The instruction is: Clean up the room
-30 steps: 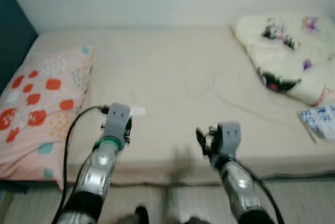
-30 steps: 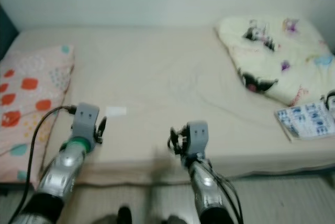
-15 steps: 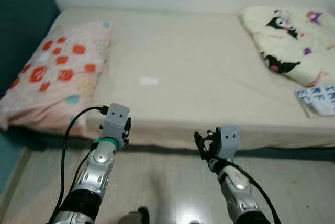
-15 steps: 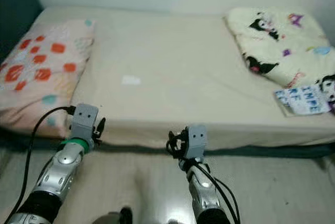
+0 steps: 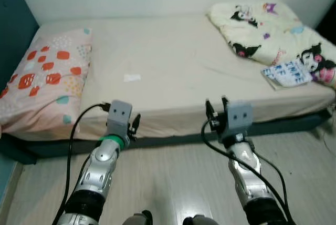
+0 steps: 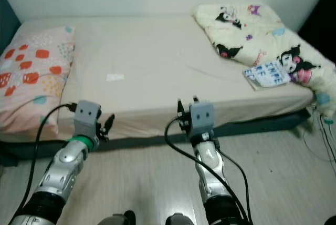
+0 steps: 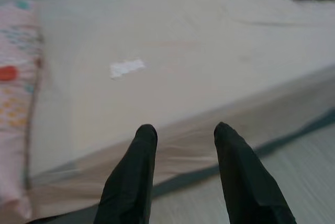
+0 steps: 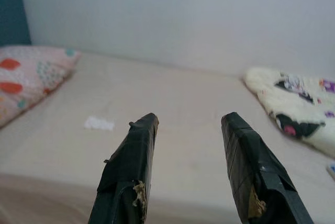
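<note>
The robot stands on the wooden floor (image 5: pixel 173 183) in front of a low bed (image 5: pixel 173 67). Both arms are raised before the bed's edge. The left gripper (image 7: pixel 183 135) has its fingers spread and holds nothing. The right gripper (image 8: pixel 188 124) is also spread and empty. On the sheet lies a small white scrap (image 5: pixel 132 78), near the spotted pillow (image 5: pixel 44 85) at the left. At the right end lies a cartoon blanket (image 5: pixel 262 30), with a booklet (image 5: pixel 286 73) beside it near the bed's edge.
</note>
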`<state>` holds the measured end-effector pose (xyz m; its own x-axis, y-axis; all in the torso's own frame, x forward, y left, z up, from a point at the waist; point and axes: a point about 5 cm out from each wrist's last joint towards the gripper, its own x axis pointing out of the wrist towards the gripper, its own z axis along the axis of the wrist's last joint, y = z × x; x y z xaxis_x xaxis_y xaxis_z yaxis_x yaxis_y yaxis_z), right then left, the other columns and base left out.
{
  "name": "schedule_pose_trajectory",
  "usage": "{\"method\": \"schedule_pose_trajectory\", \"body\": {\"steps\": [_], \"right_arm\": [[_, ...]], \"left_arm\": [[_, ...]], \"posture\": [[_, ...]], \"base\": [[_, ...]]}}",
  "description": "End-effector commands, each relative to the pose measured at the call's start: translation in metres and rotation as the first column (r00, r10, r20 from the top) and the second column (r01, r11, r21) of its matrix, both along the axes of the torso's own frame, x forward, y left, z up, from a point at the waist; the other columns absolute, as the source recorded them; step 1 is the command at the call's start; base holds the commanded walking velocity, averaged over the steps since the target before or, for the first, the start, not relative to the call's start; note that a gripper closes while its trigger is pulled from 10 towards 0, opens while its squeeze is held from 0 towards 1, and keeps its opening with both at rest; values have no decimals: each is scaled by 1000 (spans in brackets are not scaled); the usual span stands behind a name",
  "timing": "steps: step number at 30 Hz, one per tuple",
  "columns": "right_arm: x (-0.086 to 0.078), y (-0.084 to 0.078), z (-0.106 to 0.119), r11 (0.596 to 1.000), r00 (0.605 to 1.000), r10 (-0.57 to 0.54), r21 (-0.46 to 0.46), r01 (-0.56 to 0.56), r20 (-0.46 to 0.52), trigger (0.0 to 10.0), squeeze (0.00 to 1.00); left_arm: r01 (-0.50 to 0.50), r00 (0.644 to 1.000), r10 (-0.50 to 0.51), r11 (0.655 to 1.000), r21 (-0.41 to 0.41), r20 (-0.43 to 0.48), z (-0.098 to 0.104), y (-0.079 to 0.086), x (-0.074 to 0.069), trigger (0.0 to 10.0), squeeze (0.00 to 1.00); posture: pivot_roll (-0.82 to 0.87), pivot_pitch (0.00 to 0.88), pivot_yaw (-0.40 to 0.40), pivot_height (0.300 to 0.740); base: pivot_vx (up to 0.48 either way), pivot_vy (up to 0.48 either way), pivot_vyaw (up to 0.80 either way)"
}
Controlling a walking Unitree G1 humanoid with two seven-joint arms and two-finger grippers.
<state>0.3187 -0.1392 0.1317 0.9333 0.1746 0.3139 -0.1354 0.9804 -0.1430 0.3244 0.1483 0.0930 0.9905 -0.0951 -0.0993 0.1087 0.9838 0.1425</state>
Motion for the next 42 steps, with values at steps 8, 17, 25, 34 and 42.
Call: {"method": "schedule_pose_trajectory", "body": {"steps": [8,17,25,34,42], "right_arm": [[-9,-2,-19,999,995,-11,39,15,-101,10000,0],[-12,8,-28,999,987,21,-22,-25,-162,10000,0],[-9,5,-21,1000,990,18,14,-16,-137,10000,0],[-10,2,-25,999,986,11,33,-6,-167,10000,0],[-12,-4,-33,997,978,-16,68,31,-206,10000,0]], "left_arm": [[-65,995,61,997,46,79,10,-1,1,10000,0],[-80,994,76,996,44,83,11,-4,5,10000,0],[-94,993,90,994,49,77,10,-4,5,10000,0],[-95,993,92,994,46,76,10,-6,5,10000,0],[-89,993,86,995,43,77,10,-8,5,10000,0]], "posture": [[-34,72,41,740],[-34,77,42,740],[-35,79,38,740],[-34,82,36,740],[-34,85,35,740]], "base": [[146,0,0],[456,0,156],[457,0,475],[454,0,0],[454,0,0]]}}
